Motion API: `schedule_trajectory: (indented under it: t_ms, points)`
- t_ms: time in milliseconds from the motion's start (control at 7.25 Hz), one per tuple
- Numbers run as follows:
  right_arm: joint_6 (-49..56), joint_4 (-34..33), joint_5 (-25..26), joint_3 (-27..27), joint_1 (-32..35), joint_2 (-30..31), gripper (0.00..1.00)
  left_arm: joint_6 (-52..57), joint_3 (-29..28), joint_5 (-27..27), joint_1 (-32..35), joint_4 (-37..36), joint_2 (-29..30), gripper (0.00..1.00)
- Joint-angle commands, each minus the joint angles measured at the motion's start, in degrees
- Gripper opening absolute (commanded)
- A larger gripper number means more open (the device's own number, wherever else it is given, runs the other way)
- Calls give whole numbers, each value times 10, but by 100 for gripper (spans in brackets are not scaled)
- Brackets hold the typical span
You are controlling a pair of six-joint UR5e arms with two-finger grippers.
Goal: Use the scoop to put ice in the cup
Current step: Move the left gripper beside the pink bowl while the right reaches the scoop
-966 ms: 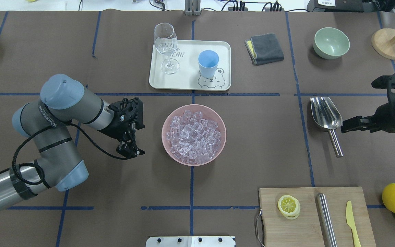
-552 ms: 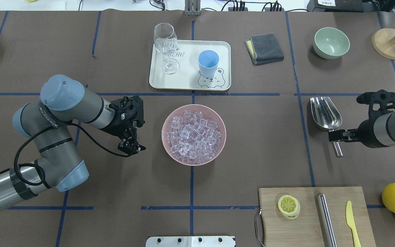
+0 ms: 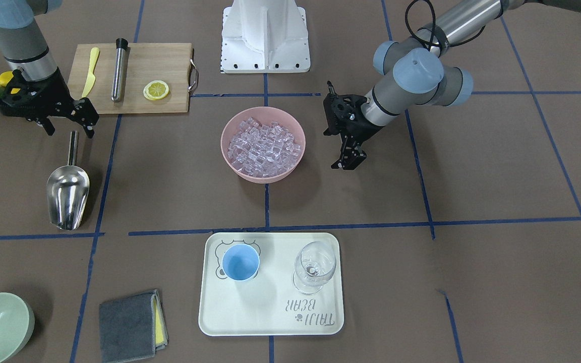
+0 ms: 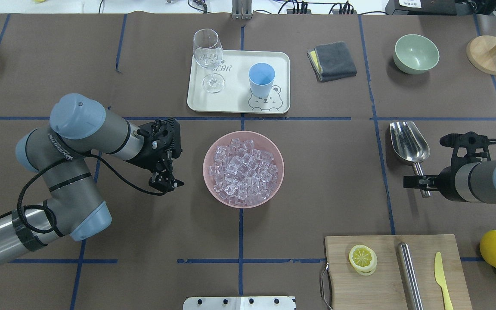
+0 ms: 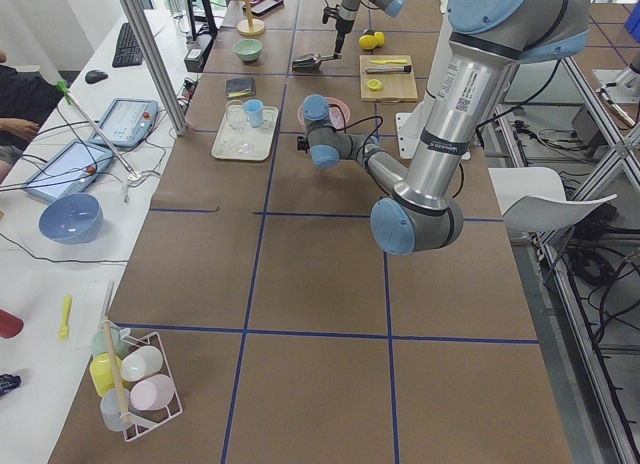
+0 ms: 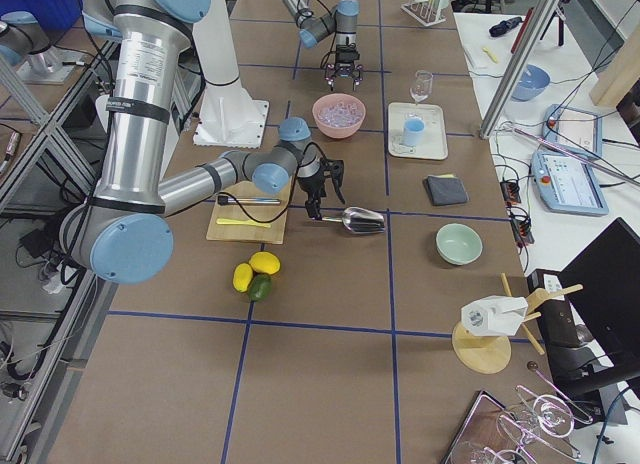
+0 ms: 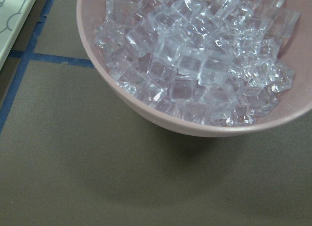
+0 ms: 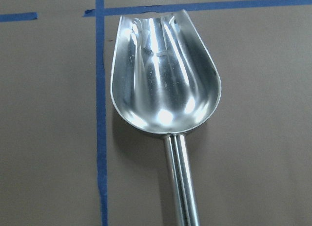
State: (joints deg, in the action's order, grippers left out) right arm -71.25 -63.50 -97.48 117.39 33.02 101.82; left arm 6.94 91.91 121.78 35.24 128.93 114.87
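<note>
right gripper jaws wide, over handle end | scoop flat, long axis running forward from jaws, mouth pointing away | left gripper parted, empty

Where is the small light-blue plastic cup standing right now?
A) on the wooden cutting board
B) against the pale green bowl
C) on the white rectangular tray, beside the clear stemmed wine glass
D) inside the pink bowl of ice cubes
C: the overhead view shows the small light-blue plastic cup upright and empty on the white rectangular tray, with the clear stemmed wine glass on the same tray.
</note>
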Motion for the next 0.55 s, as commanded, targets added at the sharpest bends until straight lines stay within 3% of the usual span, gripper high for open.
schedule_trajectory:
  t_ms: [0, 276, 414]
  points:
    - [-8, 49, 18, -42, -16, 1, 100, 0, 1, 0, 0, 0, -1, 100]
    - [-8, 77, 20, -59, -17, -3, 93, 0, 1, 0, 0, 0, -2, 100]
    - [-9, 77, 22, -59, -17, -3, 78, 0, 1, 0, 0, 0, -1, 100]
